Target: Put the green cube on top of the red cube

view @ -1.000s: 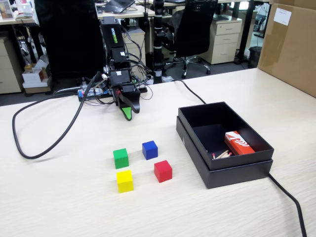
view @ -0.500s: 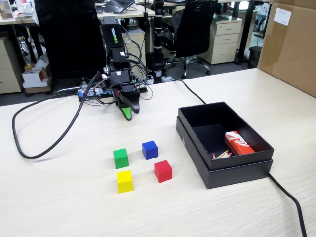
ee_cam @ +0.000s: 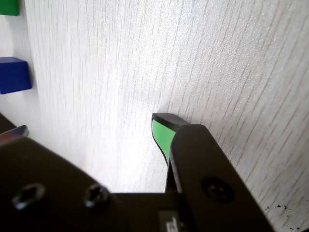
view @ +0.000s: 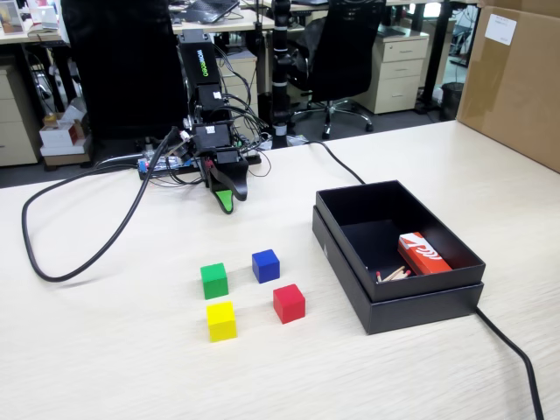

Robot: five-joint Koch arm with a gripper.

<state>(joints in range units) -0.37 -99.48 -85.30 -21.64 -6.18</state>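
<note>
The gripper (view: 227, 205) hangs empty near the arm's base, jaws overlapping so I cannot tell its opening, well short of the green cube (view: 213, 280), which sits left of the red cube (view: 289, 303), both unobstructed.

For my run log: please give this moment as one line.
gripper: cannot tell, over bare table | small matte green cube: untouched | small matte red cube: nothing on top
</note>
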